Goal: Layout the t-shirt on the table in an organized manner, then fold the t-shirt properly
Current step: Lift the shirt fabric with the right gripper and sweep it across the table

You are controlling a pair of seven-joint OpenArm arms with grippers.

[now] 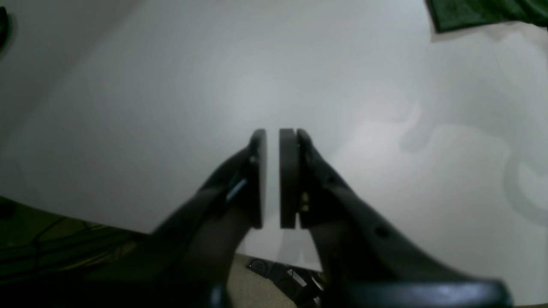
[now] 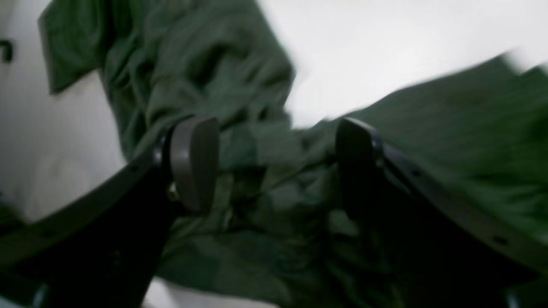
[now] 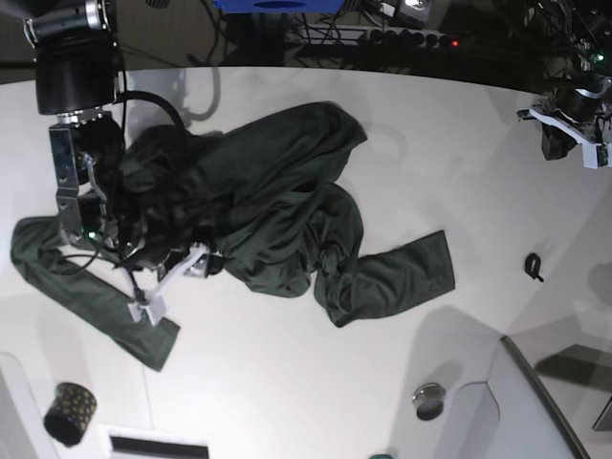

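Note:
The dark green t-shirt [image 3: 277, 210] lies crumpled on the white table [image 3: 430, 143], one part trailing to the lower left and one to the right. My right gripper [image 3: 170, 285] is open and low over the shirt's left part. In the right wrist view its fingers [image 2: 195, 162] straddle bunched fabric [image 2: 192, 64] without closing on it. My left gripper [image 3: 574, 120] is far off at the table's back right. In the left wrist view it [image 1: 272, 137] is shut and empty over bare table [image 1: 171, 85], with a corner of the shirt [image 1: 471, 13] at the top right.
A black gold-dotted cup [image 3: 69, 413] stands at the front left. A small black clip-like object [image 3: 534, 266] lies at the right. A round metal piece [image 3: 429, 400] sits beside a grey panel [image 3: 545, 411] at the front right. Cables lie beyond the far edge.

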